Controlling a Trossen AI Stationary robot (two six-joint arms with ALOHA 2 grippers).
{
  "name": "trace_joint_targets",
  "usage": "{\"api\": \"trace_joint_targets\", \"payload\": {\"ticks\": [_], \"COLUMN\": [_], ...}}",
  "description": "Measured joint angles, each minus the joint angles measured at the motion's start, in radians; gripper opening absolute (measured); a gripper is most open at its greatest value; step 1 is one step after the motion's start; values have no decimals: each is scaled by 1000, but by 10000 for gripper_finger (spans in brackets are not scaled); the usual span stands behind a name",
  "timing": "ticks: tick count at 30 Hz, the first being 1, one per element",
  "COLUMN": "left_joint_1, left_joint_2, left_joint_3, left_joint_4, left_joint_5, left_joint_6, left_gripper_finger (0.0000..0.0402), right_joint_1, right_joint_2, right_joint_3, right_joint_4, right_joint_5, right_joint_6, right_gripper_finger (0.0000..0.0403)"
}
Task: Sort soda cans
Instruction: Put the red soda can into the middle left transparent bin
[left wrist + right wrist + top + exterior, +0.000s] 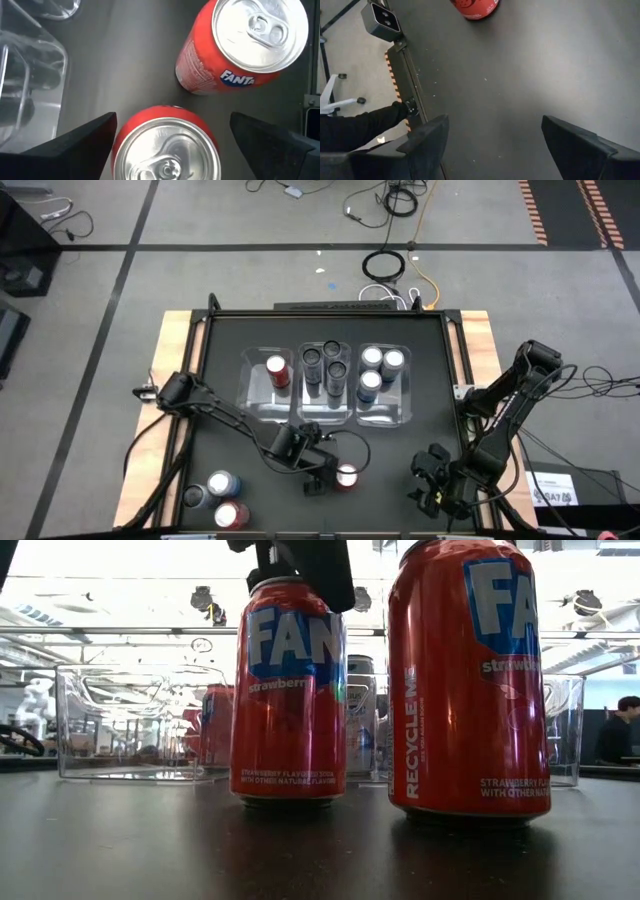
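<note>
Left gripper (167, 137) stands wide open around a red can (165, 145) near the table's front edge, so next I must close and lift it toward the bin with the red can (270, 385).

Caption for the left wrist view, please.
Open left hand poised over a red can, fingers either side and clear of it; second red can standing beyond.

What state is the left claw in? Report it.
Open: the left claw has its fingers spread either side of an upright red can, not touching.
</note>
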Motion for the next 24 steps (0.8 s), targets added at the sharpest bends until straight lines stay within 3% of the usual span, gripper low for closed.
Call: {"api": "trace_joint_targets", "payload": {"ticks": [12, 24], "left_joint_1": [4, -3], "left_joint_2": [0, 0], "left_joint_3": [0, -1], "left_joint_4": [-43, -70], "left_joint_5": [-95, -28], "left_joint_6": [-12, -90], "left_gripper_finger": [397, 397], "right_joint_1": [0, 0], "right_joint_2": [0, 0], "right_joint_3": [0, 0], "right_joint_4": [4, 4], "right_joint_5": [-6, -5], "right_joint_6": [3, -13], "right_gripper_finger": [311, 311]}}
